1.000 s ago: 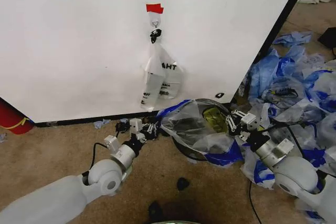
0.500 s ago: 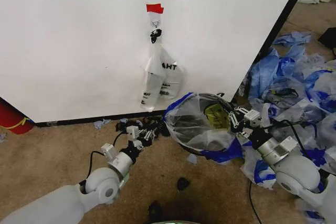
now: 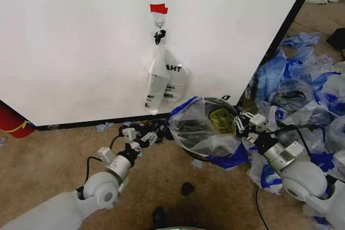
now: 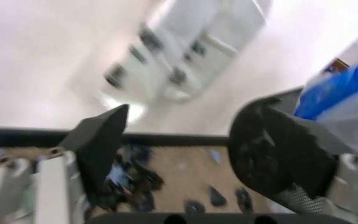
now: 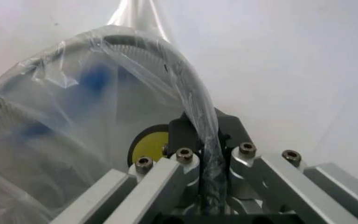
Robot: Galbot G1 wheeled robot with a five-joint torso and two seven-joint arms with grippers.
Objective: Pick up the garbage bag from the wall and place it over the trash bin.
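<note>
The garbage bag (image 3: pixel 202 130) lies draped over the trash bin (image 3: pixel 190 157), mouth tilted toward the wall (image 3: pixel 81 47). The right gripper (image 3: pixel 243 125) pinches bag and rim; the left gripper (image 3: pixel 141 134) hangs open beside it.

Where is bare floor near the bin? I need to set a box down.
Bare carpet lies between the left arm and the right arm, before the trash bin, and leftward along the wall. Right of the bin, loose bags crowd the floor.
</note>
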